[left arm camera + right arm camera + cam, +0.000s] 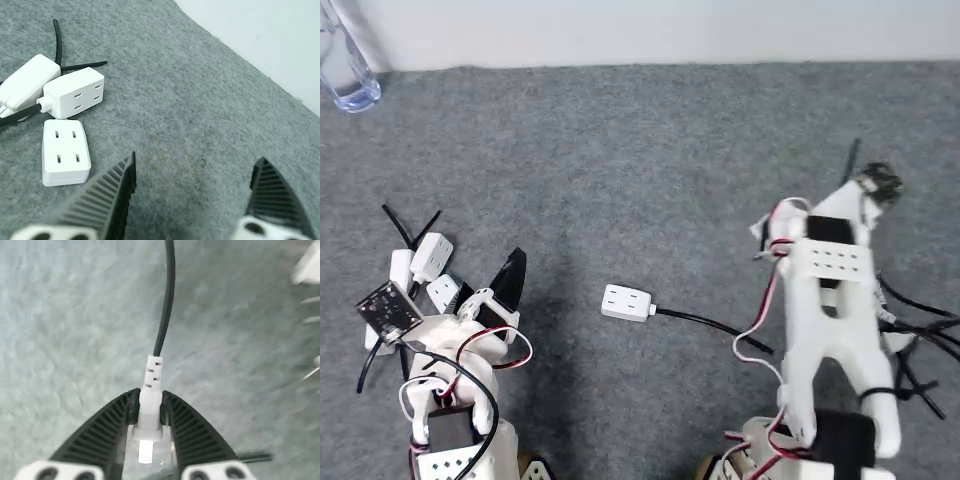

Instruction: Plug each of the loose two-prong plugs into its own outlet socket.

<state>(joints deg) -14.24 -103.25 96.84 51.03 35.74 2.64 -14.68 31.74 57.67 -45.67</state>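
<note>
My right gripper (150, 393) is shut on a white two-prong plug (149, 405) held off the grey felt, its black cord (167, 305) running away from the jaws. In the high view this arm (835, 290) is on the right. My left gripper (196, 160) is open above bare felt, with nothing between its black fingers (112, 197). Close beside it lie three white outlet blocks: one flat (65, 152), one with a cord (75, 92) and one behind (22, 82). The cluster (430, 265) sits at the left, next to the left gripper (498, 285). Another outlet block (626, 302) lies mid-table on a black cord (705, 323).
A clear plastic bottle (345, 70) stands at the far left corner by the white wall. Several black cords (920, 340) tangle beside the right arm's base. White plug parts (307, 270) blur at the right wrist view's edge. Grey felt (640, 160) covers the table.
</note>
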